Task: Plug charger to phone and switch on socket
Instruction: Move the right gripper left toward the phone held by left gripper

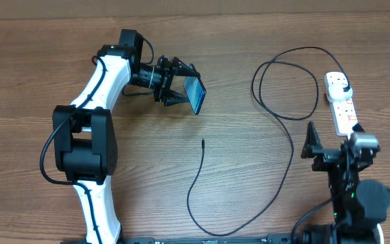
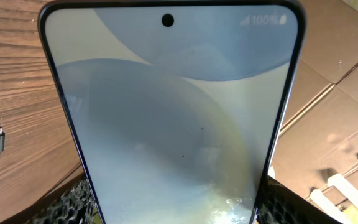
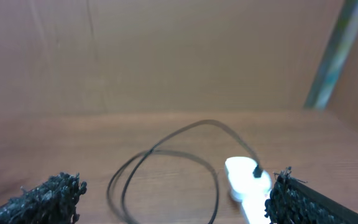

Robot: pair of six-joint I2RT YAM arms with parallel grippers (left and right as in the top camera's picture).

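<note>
**Q:** Where is the phone [image 1: 196, 94]?
**A:** The left gripper [image 1: 183, 86] clamps it, apparently on edge, off the table [image 1: 249, 41].
**Q:** And the charger [image 1: 202, 141] tip?
**A:** It lies just robot-side of the phone, with its end pointing toward the phone. The right gripper [image 3: 173, 202] is spread wide and empty, far from the phone, by the socket [image 1: 341, 102].

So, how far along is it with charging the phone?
Done: the charger's plug looks seated in the power strip. In hand: the left gripper grips the phone. Left: the connector tip lies loose on the table, unplugged; the open right gripper isn't at the switches.
</note>
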